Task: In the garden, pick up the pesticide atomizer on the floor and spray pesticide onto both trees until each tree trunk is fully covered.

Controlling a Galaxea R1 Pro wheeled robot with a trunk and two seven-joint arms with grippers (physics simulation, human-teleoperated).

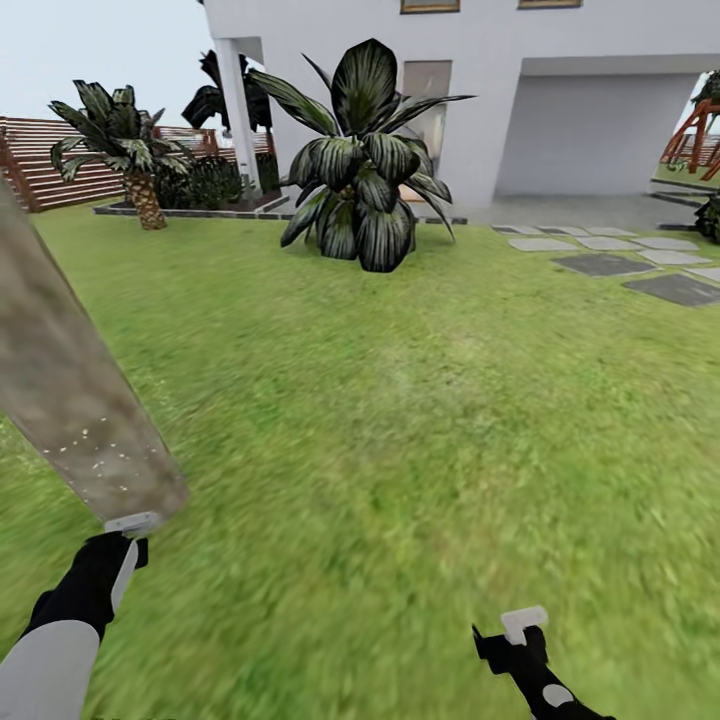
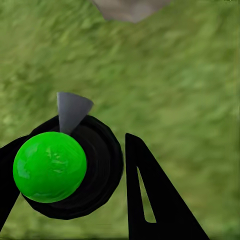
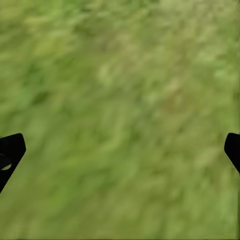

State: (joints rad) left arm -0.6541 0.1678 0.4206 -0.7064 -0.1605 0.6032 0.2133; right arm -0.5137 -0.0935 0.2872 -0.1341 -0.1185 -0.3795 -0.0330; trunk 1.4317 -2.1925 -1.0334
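A wide lawn (image 1: pixel 400 400) of mottled green grass, streaked and soft in its rendered texture, spreads across the garden toward a plain white house (image 1: pixel 520 100) with a recessed grey bay. Flat grey stone paving slabs (image 1: pixel 640 265) lie in a staggered run at the far right, and a brown fence (image 1: pixel 60 165) of horizontal slats closes the far left. A large broad-leaved plant (image 1: pixel 360 170) with dark, glossy, striped leaves stands in the middle distance, and a short palm (image 1: pixel 135 150) with a diamond-scaled brown trunk grows near the fence. At the near left a thick tree trunk (image 1: pixel 70 390) slants through the head view, a smooth column of mottled grey-brown bark, its lower part dotted with tiny white specks of pesticide (image 1: pixel 90 450). The left gripper (image 1: pixel 125 540) sits just at the trunk's base; in its wrist view the black, wedge-shaped fingers (image 2: pixel 155 200) stand either side of the atomizer (image 2: pixel 70 165), a round black body with a shiny bright green ball on it and a grey cone-shaped nozzle, clamped between them. The right gripper (image 1: pixel 515 640) hangs over bare grass, well apart from the trunk, its fingertips (image 3: pixel 10 150) spread wide at the edges of its wrist view with nothing between them.
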